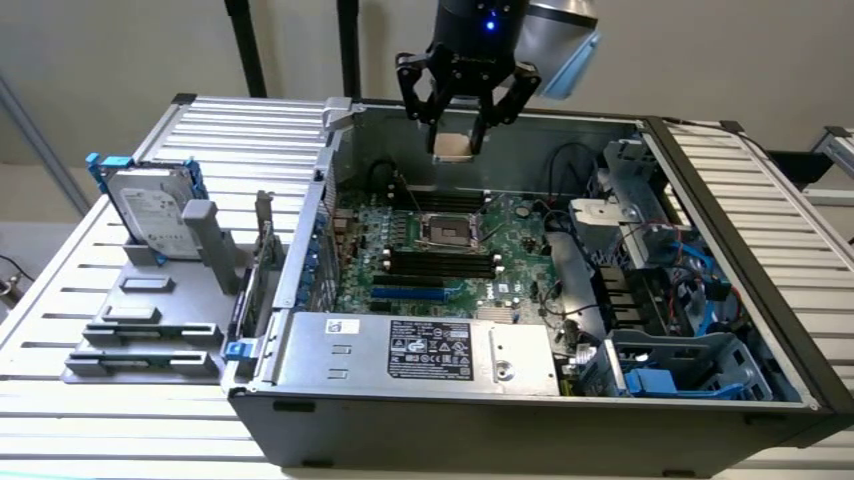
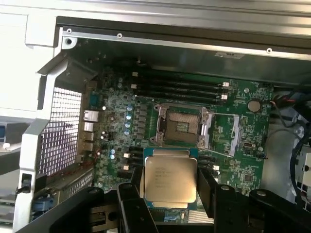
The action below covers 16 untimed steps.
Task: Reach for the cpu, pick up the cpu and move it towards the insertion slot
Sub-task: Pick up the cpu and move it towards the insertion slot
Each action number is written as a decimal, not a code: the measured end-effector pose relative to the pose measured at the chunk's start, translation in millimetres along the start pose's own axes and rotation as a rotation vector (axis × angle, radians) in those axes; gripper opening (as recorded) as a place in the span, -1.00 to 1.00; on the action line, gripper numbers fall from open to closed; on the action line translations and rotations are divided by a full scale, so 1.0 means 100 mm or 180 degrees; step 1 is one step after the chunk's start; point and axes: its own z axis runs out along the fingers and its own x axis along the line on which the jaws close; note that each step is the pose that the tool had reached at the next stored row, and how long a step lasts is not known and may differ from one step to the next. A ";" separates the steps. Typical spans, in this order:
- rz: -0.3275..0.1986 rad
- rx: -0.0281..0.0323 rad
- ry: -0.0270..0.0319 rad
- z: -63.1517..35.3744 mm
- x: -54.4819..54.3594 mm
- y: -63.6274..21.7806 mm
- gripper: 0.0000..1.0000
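The jaws are pinched on the cpu [image 2: 168, 180], one black finger on each of two opposite edges, so the gripper [image 1: 455, 140] carries the chip clear of everything, high above the open computer case [image 1: 747, 250]. In the wrist view the silvery lid faces the camera with its pale rim showing beyond it, and it sits square between the fingers, not skewed. Below the jaws lies the green motherboard [image 2: 243, 145], and on it the insertion slot [image 2: 182, 127], its shiny frame around a dark centre, well apart from the chip. The long black memory slots [image 2: 180, 87] run just beyond the socket. Further out, beside the case, a hard drive [image 1: 150, 208] stands in its blue bracket. The chip looks light, stiff and flat, with smooth metal that could slip under a weak pinch; its underside is likely delicate, so holding it by the rim edges, as here, seems the sound grip.
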 end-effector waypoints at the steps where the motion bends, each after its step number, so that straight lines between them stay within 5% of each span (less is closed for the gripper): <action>1: 0.0009 -0.0001 -0.0001 0.010 -0.02 0.006 0.08; 10: 0.0170 -0.0009 -0.0012 0.071 -0.10 0.040 0.08; 16: 0.0208 -0.0009 -0.0015 0.079 -0.12 0.144 0.08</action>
